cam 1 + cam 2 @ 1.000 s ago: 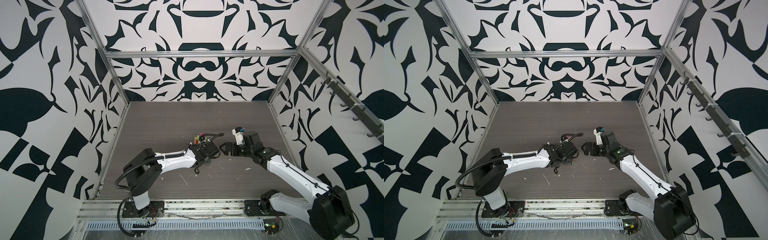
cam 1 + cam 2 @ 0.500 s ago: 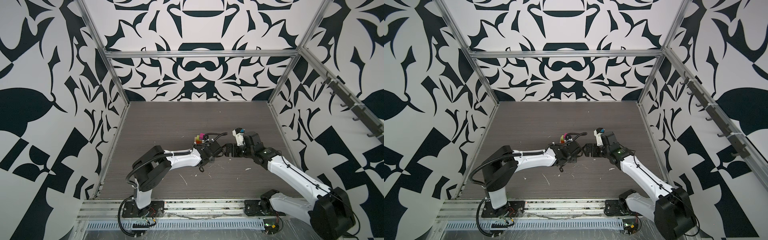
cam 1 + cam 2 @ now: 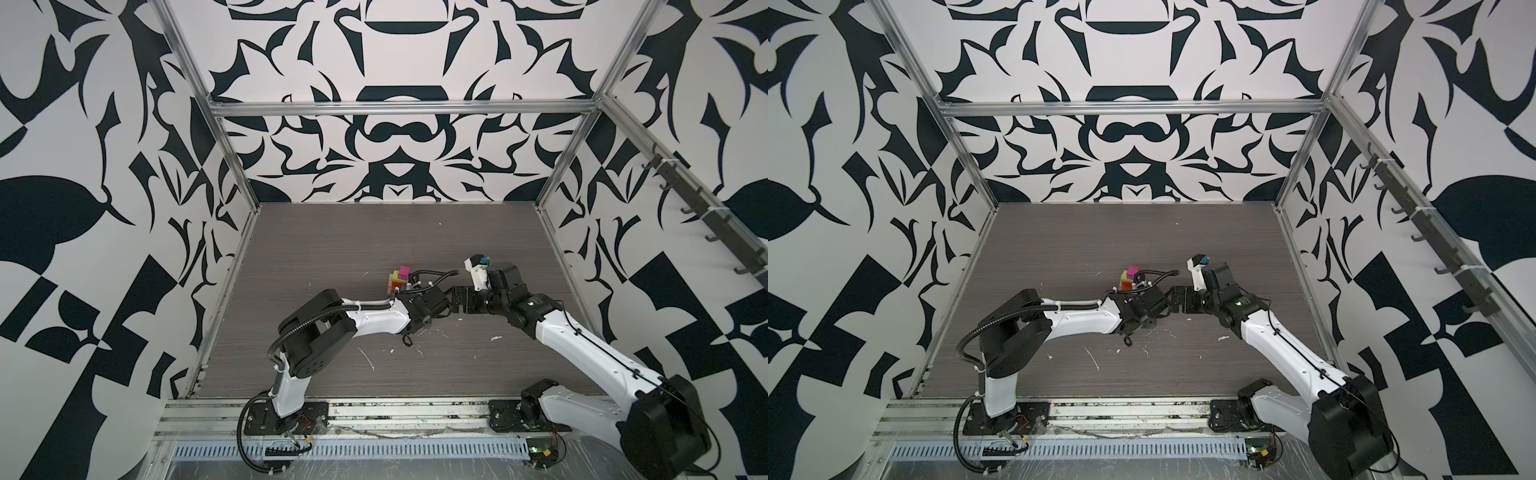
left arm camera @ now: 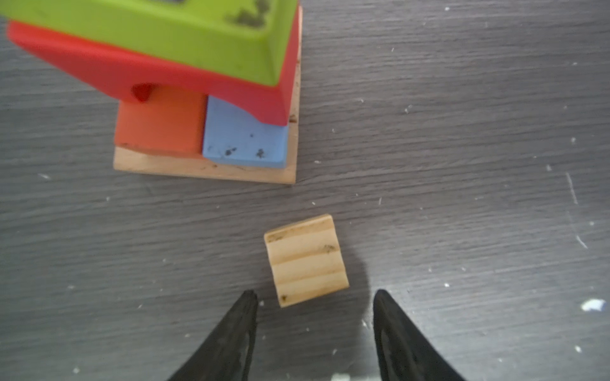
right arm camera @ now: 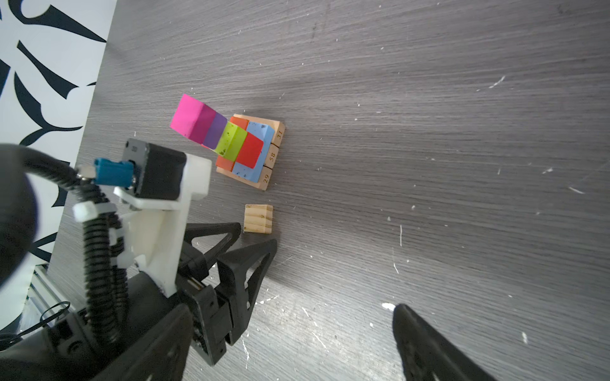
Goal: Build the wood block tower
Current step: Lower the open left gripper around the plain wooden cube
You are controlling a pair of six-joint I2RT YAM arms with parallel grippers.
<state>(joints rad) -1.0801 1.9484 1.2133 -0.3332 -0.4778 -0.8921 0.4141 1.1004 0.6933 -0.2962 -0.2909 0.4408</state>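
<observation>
Grey wood-grain table (image 3: 332,249) forms the floor of the cell, flecked with white scuffs. Both arms reach in from the near rail and come close together near its middle: the left arm (image 3: 374,320) lies low across the table, and the right arm (image 3: 582,338) slants in from the right. Just beyond the left arm's wrist in both top views stands the tower (image 3: 400,279), upright on the table near the middle. In the right wrist view its layers read from the table up. First is a base (image 5: 272,155) of three tan oblongs side by side, stamped 31, 58 and 29. On it lie an orange block (image 4: 160,122) and a blue block (image 4: 244,138) side by side. Above them come a red block (image 5: 251,151), a green block (image 5: 232,142), a purple cube (image 5: 215,130) and a magenta cube (image 5: 188,118) on top. A tan cube (image 4: 307,260) lies alone on the table just beside the base, apart from it and a little askew. The left gripper (image 4: 315,293) sits at the cube's near edge with its fingers (image 4: 237,326) apart, one on either side, neither touching the wood. The right gripper (image 3: 455,298) faces the left one and holds nothing. Both of its fingers (image 5: 425,346) show in its wrist view, one off to each side, so they stand wide apart.
</observation>
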